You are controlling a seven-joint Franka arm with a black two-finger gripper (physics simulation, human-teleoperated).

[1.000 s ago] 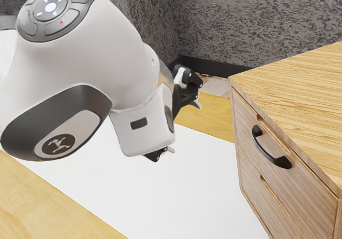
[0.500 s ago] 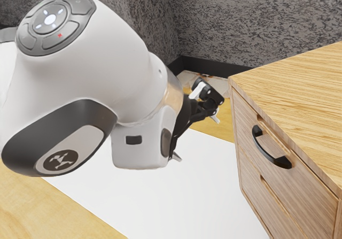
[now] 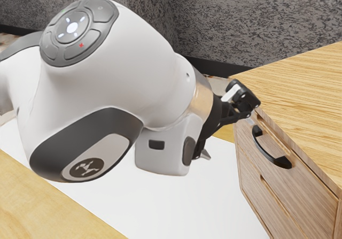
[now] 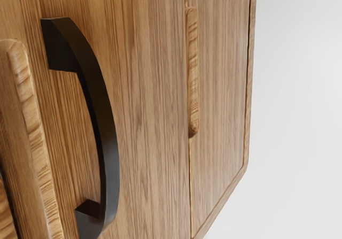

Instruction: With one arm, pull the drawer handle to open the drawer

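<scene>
Black two-finger gripper (image 3: pixel 243 101) at light wooden cabinet's (image 3: pixel 299 84) upper front corner, near curved black drawer handle (image 3: pixel 270 148), not touching; claw opening: cannot tell.

speckled grey wall (image 3: pixel 256 20), white mat (image 3: pixel 176 201), wooden table (image 3: pixel 32 207)

Exterior view: cabinet (image 3: pixel 299 143) cut off by right and bottom frame edges; arm (image 3: pixel 107 105) hides much of desk (image 3: pixel 32 212) at centre left. Wrist view: handle (image 4: pixel 101 132) clipped at bottom edge.
</scene>
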